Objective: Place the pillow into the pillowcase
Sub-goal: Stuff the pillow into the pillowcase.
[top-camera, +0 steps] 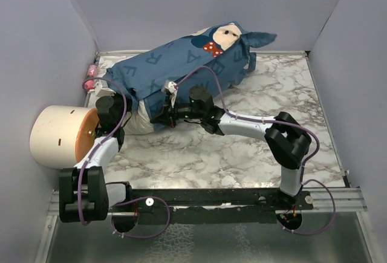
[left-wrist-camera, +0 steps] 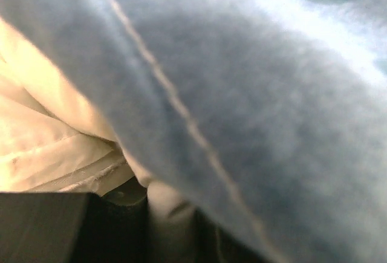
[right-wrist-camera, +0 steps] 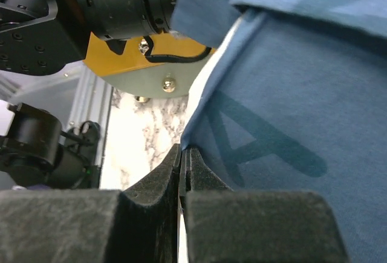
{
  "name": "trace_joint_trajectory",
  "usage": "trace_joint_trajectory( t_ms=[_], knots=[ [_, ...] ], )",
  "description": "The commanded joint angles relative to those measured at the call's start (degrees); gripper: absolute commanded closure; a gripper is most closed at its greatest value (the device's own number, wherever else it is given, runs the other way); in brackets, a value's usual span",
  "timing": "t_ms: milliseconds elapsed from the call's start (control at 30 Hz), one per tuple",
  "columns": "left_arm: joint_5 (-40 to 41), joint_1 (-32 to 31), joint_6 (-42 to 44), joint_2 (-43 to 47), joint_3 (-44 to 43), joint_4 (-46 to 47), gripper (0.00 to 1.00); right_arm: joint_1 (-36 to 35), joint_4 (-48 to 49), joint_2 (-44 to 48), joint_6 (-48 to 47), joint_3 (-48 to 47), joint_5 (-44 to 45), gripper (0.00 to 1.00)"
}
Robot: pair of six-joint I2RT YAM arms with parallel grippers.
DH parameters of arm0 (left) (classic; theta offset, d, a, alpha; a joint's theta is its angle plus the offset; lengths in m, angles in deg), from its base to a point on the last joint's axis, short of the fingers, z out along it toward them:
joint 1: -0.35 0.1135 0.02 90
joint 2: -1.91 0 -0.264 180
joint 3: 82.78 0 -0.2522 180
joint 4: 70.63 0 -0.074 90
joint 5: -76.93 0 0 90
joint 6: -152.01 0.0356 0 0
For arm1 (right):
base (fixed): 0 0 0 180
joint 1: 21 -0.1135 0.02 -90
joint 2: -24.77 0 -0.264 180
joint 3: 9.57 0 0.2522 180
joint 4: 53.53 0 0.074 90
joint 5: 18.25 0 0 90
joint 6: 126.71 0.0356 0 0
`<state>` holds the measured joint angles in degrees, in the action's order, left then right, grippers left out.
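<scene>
Right wrist view alone shows right jaws pinching pillowcase (right-wrist-camera: 290, 94); left jaws: cannot tell.

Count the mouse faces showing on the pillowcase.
1. One mouse face shows at the far end of the pillowcase, just above a red bow. Others may be hidden in folds or on the underside.

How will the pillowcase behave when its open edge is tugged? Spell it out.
Probably floppy: the pillowcase drapes and wrinkles over the pillow, and its hem folds thin where the right hand pinches it. Likely light, since a loose corner sticks out at the far end. A tug would probably stretch the cloth before the stuffed bulk slides.
</scene>
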<state>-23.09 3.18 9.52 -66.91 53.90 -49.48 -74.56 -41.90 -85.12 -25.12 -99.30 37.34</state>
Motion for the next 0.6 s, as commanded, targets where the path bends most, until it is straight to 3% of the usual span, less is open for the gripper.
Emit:
trace_joint_trajectory(
  t_ms=[0,167,300,400,567],
  knots=[
    [-10.7,-2.7,2.0,1.4,-0.1,-3.6,0.98,0.9,12.1,8.8,11.3,6.5,-3.7,0.99],
    [-14.3,-10.3,3.3,2.7,-3.6,-5.1,0.96,2.1,11.8,14.6,12.9,-0.5,-3.2,1.0],
    [-11.7,-16.8,2.3,0.4,-7.5,-4.4,0.96,2.0,11.4,7.7,18.2,-14.1,-8.8,0.99],
    [-12.3,-18.2,-0.1,-3.2,-9.2,-1.2,0.96,1.8,10.5,2.0,21.7,-21.1,-9.9,0.99],
    [-12.5,-18.5,-1.8,-6.8,-8.0,3.3,0.93,3.5,11.9,-0.8,26.7,-15.3,-9.9,0.99]
  ],
)
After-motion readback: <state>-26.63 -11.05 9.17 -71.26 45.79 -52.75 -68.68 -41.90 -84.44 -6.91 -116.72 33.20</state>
